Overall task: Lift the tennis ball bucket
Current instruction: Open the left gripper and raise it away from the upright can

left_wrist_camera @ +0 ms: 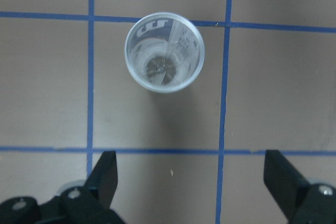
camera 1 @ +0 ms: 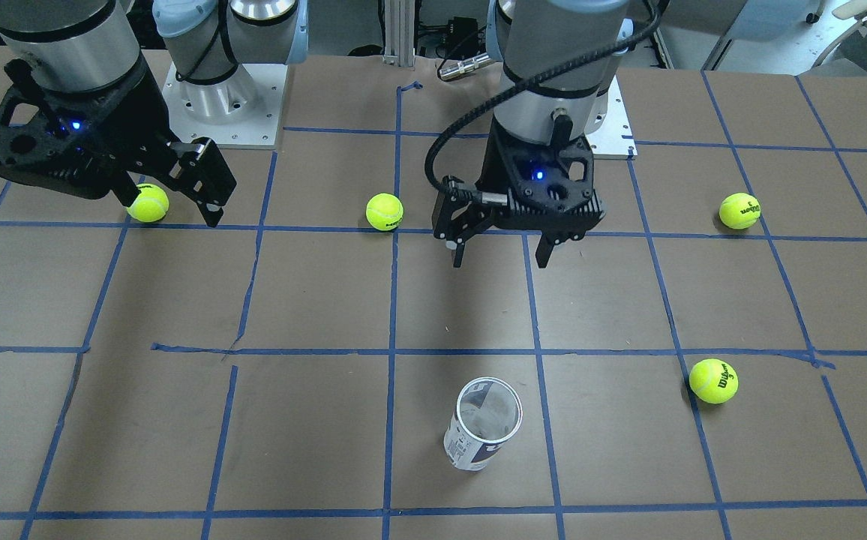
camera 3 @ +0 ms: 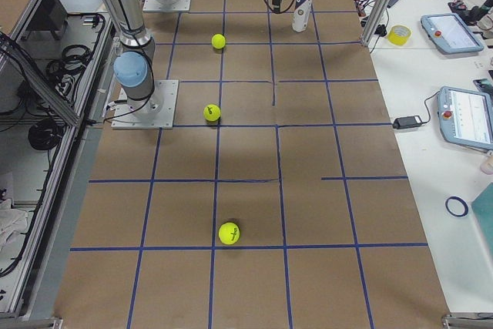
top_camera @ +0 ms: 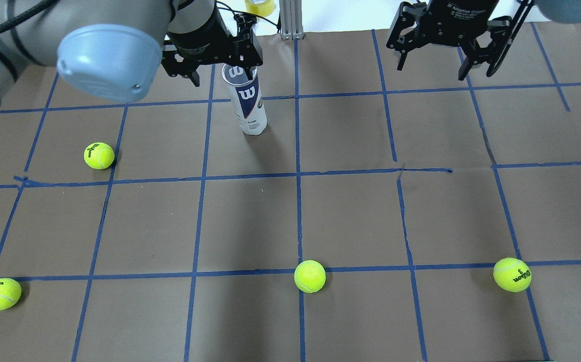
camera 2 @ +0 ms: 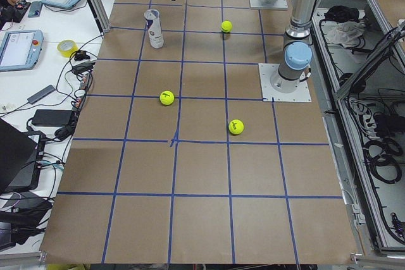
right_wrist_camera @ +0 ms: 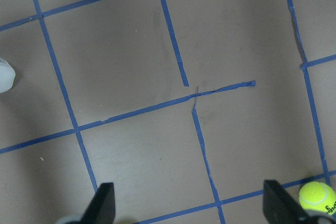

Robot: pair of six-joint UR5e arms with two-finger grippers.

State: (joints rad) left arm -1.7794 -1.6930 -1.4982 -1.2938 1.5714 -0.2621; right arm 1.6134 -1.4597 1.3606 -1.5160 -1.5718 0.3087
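Note:
The tennis ball bucket (camera 1: pixel 482 424) is a clear tube with a white-and-navy label. It stands upright and empty on the brown table, and also shows in the overhead view (top_camera: pixel 247 103). My left gripper (camera 1: pixel 500 251) is open and empty, held above the table on the robot's side of the bucket and clear of it. In the left wrist view the bucket's open mouth (left_wrist_camera: pixel 164 52) lies ahead of the spread fingers (left_wrist_camera: pixel 105 174). My right gripper (camera 1: pixel 171 202) is open and empty, high over the table's other half, as the overhead view (top_camera: pixel 433 65) shows.
Several yellow-green tennis balls lie loose on the table: one (camera 1: pixel 148 203) under the right gripper, one (camera 1: pixel 384 211) near the centre line, others (camera 1: pixel 739 211) (camera 1: pixel 713 381) on the left arm's side. The arm bases (camera 1: pixel 216 97) stand at the robot's edge.

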